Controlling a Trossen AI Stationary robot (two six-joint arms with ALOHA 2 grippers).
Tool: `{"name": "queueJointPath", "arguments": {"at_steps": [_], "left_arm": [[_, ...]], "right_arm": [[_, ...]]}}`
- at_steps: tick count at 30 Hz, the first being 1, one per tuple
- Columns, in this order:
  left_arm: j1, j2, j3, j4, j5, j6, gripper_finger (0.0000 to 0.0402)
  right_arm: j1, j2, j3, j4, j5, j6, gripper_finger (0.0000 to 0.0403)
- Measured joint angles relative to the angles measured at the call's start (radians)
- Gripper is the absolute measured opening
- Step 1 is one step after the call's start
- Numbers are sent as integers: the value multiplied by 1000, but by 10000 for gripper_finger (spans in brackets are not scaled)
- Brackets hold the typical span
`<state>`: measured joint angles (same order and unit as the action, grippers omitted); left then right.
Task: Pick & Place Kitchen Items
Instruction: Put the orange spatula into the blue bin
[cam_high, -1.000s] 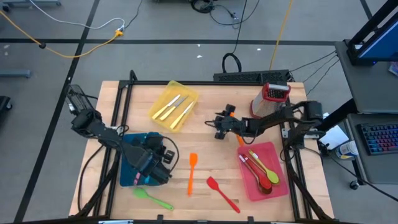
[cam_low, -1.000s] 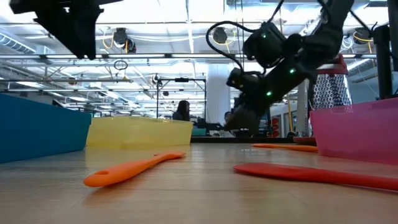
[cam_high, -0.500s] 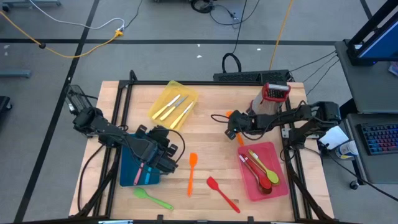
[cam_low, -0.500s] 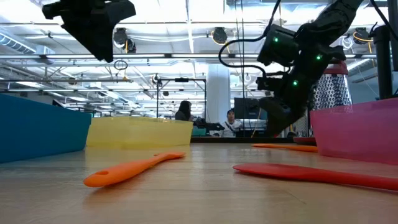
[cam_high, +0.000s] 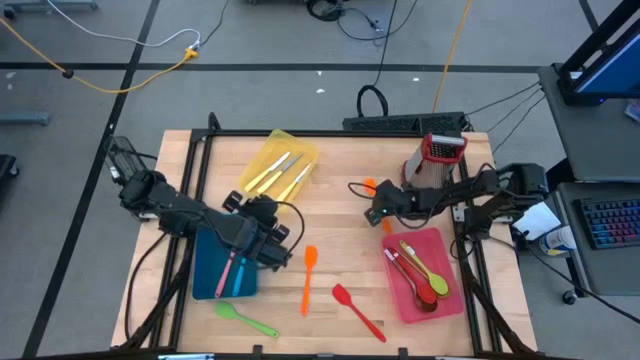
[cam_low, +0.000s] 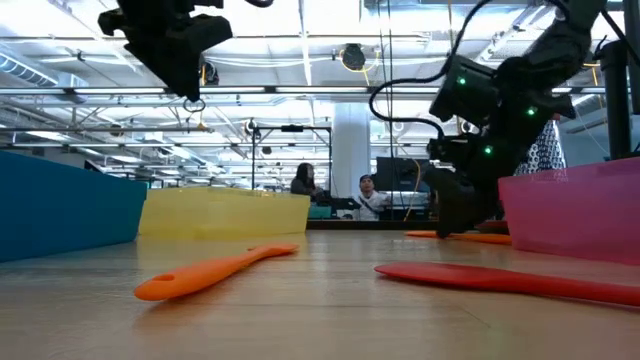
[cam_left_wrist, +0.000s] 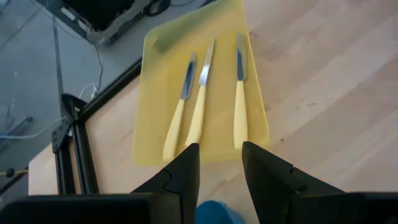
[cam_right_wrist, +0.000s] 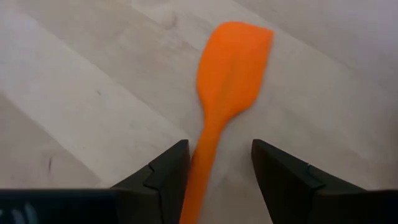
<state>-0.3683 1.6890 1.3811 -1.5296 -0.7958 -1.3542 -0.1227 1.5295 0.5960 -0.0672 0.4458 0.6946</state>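
An orange spatula (cam_right_wrist: 233, 62) lies flat on the wooden table; in the high view its blade (cam_high: 369, 186) shows just beyond my right gripper (cam_high: 373, 212). My right gripper (cam_right_wrist: 214, 155) is open and low at the table (cam_low: 455, 222). Its fingers stand on either side of the spatula's handle, and I see no touch. My left gripper (cam_high: 274, 247) is open and empty, high above the table (cam_low: 170, 40) beside the blue tray (cam_high: 208, 268). It faces the yellow tray (cam_left_wrist: 199, 74), which holds three cream-handled knives.
A second orange spatula (cam_high: 308, 272), a red spatula (cam_high: 356, 311) and a green spoon (cam_high: 245, 319) lie loose on the near half of the table. The pink tray (cam_high: 440, 250) holds several utensils. A pink utensil (cam_high: 231, 272) lies in the blue tray. The red-topped grater (cam_high: 436, 160) stands at the far right.
My right gripper has drawn back toward the table's right edge and come down over the orange spatula, ending with its fingers astride the handle. My left gripper has gone from above the blue tray toward the table's middle, staying high.
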Motion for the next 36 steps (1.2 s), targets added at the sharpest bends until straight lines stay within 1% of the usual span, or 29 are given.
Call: {"name": "queueJointPath", "arguments": {"at_steps": [3,5,8,12,15,17,22,25,28,32,36], "left_arm": [[17,0,0,31,-17,43,127],[28,0,0,49,-18,77,127],[46,0,0,76,-18,124,127],[68,0,0,121,-18,176,127],[82,0,0,154,-18,219,127],[89,0,0,171,-18,247,127],[104,0,0,211,-18,303,127],[115,0,0,248,-18,334,127],[130,0,0,334,-18,429,127],[154,0,0,483,-17,603,127],[183,0,0,601,-16,730,127]], "right_arm": [[-1,0,-49,121,4,-132,164],[-1,0,-75,164,13,-171,151],[-1,1,-104,200,29,-156,121],[-11,1,-141,259,29,-120,68],[-15,1,-173,332,33,-132,28],[-18,1,-185,367,43,-168,11],[-19,3,-190,459,41,-287,5],[-23,7,-191,529,-26,-343,0],[-26,7,-191,534,-69,-351,0],[-34,5,-188,466,-20,-342,3],[-33,3,-189,474,-6,-341,33]]}}
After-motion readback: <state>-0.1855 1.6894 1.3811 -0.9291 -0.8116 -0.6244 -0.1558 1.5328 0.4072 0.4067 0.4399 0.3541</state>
